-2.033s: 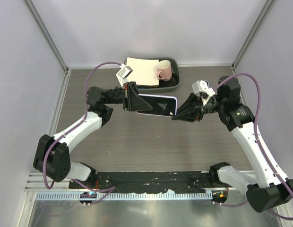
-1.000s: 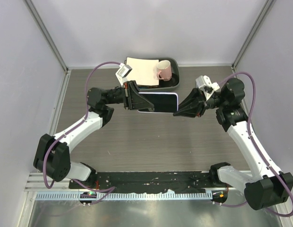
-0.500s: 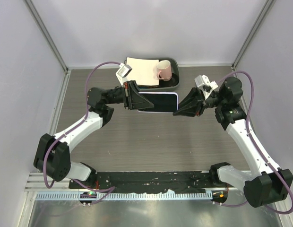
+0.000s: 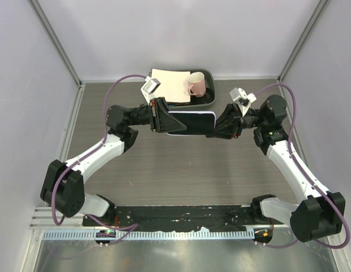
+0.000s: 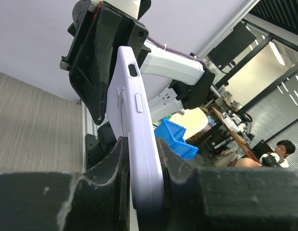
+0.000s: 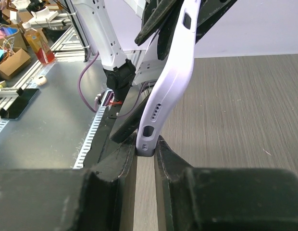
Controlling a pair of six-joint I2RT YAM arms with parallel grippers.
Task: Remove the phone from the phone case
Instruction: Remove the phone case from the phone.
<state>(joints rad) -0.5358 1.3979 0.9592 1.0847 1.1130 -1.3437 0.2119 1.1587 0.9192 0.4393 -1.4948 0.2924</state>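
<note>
The phone [image 4: 191, 120], dark screen up, sits in a lilac case [image 4: 187, 134] held in the air above the table's middle, between both grippers. My left gripper [image 4: 166, 122] is shut on the case's left end; in the left wrist view the case [image 5: 135, 120] stands edge-on between the jaws of the gripper [image 5: 142, 156]. My right gripper [image 4: 212, 129] is shut on the case's right end. In the right wrist view the case [image 6: 174, 79] bows, and its bottom end is pinched by the gripper [image 6: 145, 147]. A dark slab, apparently the phone [image 6: 125, 124], stands off the case there.
A grey tray [image 4: 210, 100] at the back of the table holds a sheet of paper [image 4: 170, 85] and a pink mug [image 4: 196, 85]. A black rail [image 4: 181, 215] runs along the near edge. Walls close the left, right and back.
My right gripper has turned a little and moved slightly toward the back with the case's end. The phone and case have turned more edge-on and sit slightly farther back. My left gripper has held its place.
</note>
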